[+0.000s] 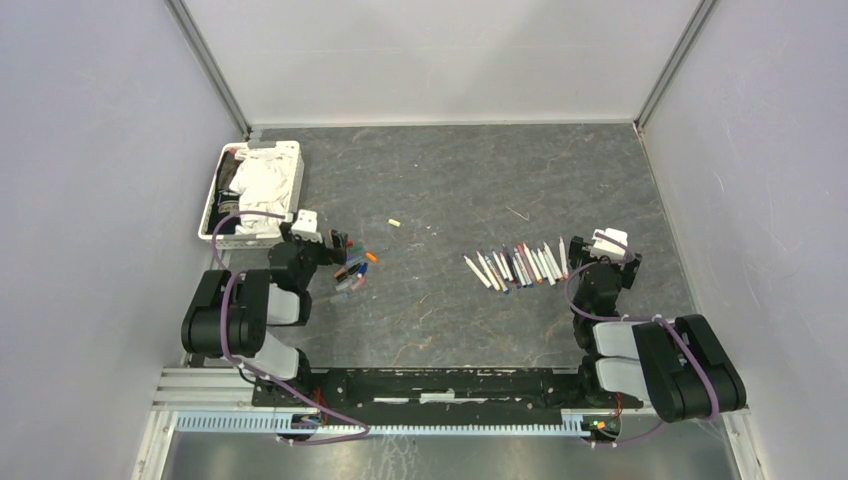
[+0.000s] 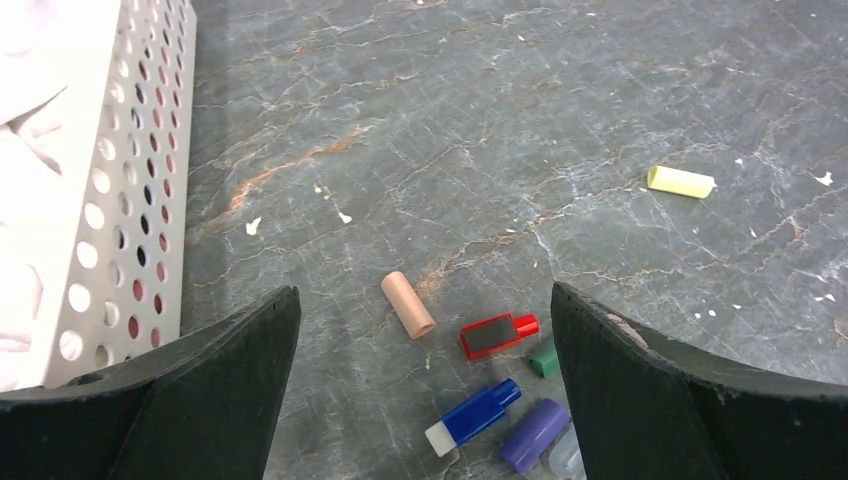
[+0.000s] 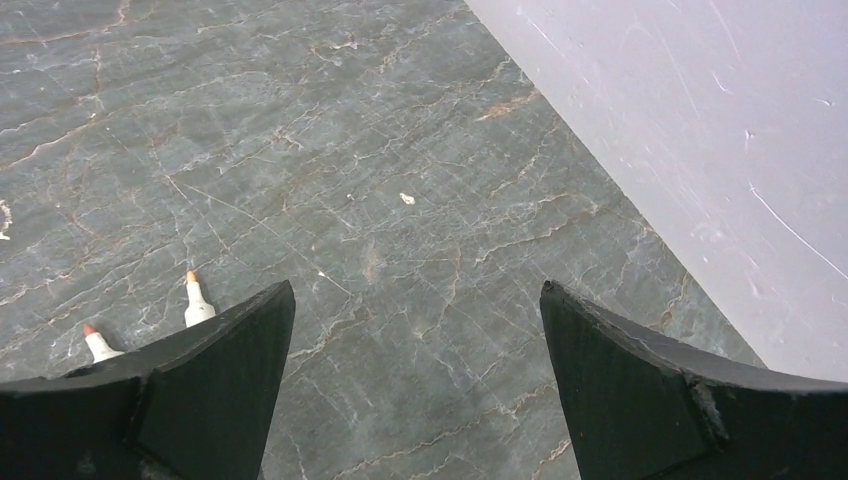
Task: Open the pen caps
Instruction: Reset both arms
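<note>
1. The pen caps (image 1: pixel 352 270) are short plastic stubs. My left wrist camera shows a peach cap (image 2: pixel 408 304), a red cap (image 2: pixel 498 335) with a dark panel, a green cap (image 2: pixel 545 358), a blue cap (image 2: pixel 473 416) with a white end and a purple cap (image 2: pixel 533 434).
2. A yellow cap (image 2: pixel 680 181) lies alone on the grey table (image 2: pixel 500 120), at 2 o'clock in that view and well apart from the cluster.
3. I can read no writing on any cap, as they are too small.
4. The left gripper (image 2: pixel 422 290) has its jaws spread wide and holds nothing. The peach cap sits between the fingertips, and the other colours trail toward 5 o'clock, nearer the right-hand finger (image 2: pixel 640 390).
5. The perforated white tray (image 2: pixel 140 180) stands at 9 o'clock of that gripper, with white cloth (image 2: pixel 30 150) in it.
6. The right gripper (image 3: pixel 415 285) is also spread and empty, over bare table. Two pens (image 3: pixel 197 300) show their tips at 8 o'clock beside its left finger, and no caps show there.
7. From above, the caps lie at 4 o'clock of the left gripper, touching nothing of it.
</note>
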Tool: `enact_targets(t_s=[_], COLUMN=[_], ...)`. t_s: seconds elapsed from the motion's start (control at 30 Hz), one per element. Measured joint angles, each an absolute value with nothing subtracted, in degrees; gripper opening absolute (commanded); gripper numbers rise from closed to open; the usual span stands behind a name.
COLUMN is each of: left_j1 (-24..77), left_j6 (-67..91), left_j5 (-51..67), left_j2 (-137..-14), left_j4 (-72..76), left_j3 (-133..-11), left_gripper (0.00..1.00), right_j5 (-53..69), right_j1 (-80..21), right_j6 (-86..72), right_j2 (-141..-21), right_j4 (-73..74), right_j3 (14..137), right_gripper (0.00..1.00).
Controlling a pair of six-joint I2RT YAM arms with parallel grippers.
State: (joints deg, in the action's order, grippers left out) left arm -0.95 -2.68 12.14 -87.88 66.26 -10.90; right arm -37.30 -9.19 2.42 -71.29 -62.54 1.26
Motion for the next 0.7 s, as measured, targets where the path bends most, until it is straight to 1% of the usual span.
enact_targets(t_s=[0.23,0.7], left_j1=[-1.0,-0.9], left_j6=[-2.5,-2.5], left_j5=[8.6,3.9], left_j2=[-87.9,-87.9], left_j4=[66.2,65.7], left_j3=[-12.0,-12.8], left_gripper=[1.0,1.0], right_j5=[-37.2,-37.3], right_j1=[-9.2,-9.2], right_j6=[2.2,0.2], right_j2=[-67.7,-67.5], right_j4=[-60.6,-58.0], right_j3=[1.6,1.8], right_gripper=[0.98,0.98])
